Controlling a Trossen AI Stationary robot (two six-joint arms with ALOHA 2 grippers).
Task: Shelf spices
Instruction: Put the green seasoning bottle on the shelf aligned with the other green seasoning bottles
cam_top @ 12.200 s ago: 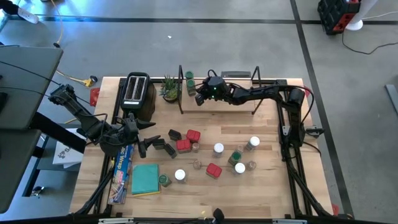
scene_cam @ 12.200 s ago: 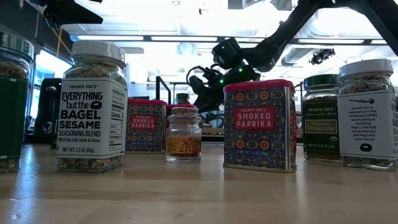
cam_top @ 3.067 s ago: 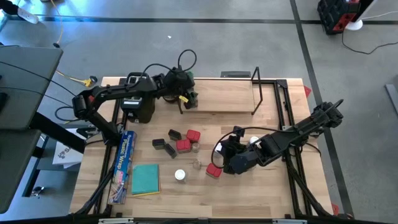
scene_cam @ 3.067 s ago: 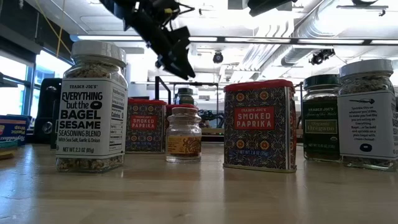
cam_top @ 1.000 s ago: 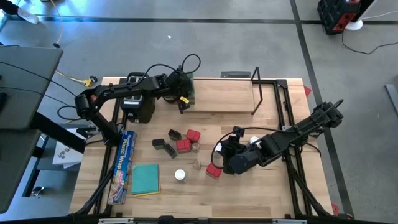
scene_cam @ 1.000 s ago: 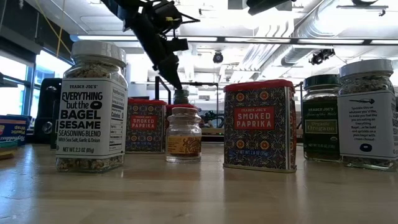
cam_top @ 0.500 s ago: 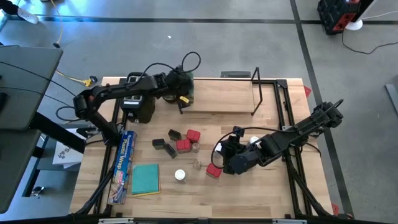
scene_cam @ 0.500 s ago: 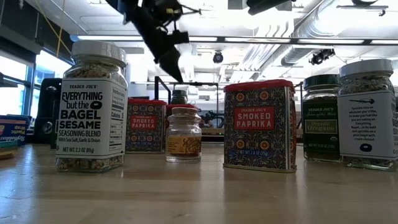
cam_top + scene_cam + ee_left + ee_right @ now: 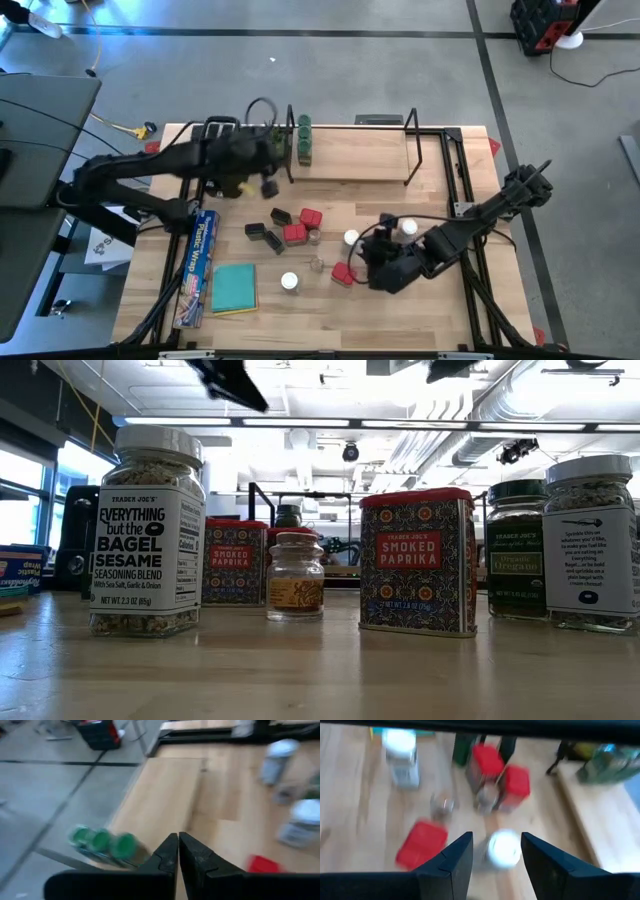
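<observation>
Left arm [image 9: 200,160] blurred (right wrist view too).

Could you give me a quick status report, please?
Left gripper shut, empty. Right gripper open over white-lidded jar. Three green-lidded jars on light-wood shelf.

Even, bright light falls on the pale wooden desk [image 9: 400,310] from above, with only faint, soft shadows beside the containers. In the low view, long ceiling light strips [image 9: 420,422] glare white and wash out the room behind, while the near white-lidded seasoning jar [image 9: 148,530] stands sharp. Both wrist views are smeared by motion blur: the row of green-lidded jars [image 9: 102,842] and the red square tins [image 9: 422,842] show as soft blobs.
</observation>
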